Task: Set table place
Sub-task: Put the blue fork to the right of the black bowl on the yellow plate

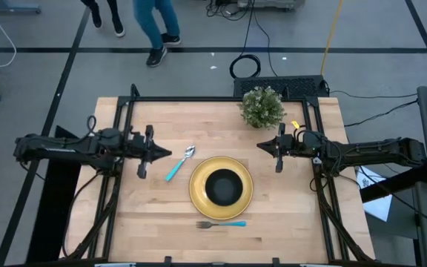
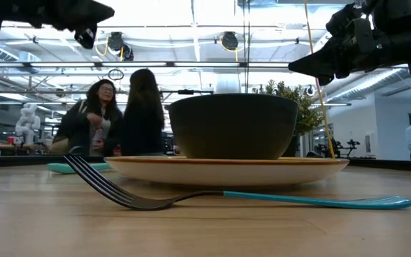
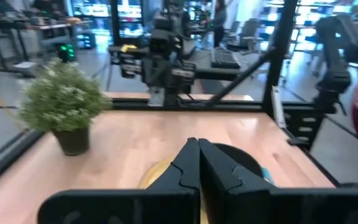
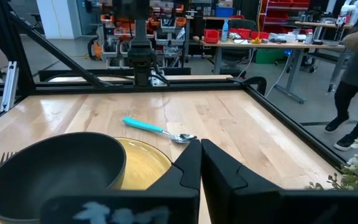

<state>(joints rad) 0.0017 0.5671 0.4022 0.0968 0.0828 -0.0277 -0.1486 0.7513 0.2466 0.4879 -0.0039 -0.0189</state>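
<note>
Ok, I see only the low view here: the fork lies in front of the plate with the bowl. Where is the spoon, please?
Observer: The spoon lies on the table beside the plate, on the left arm's side, tilted.
Operator: Is any gripper touching it?
Observer: No. The left gripper is shut, empty, close to the spoon's bowl end.
Operator: And the right gripper?
Observer: The right gripper is shut too, near the potted plant, holding nothing.
</note>
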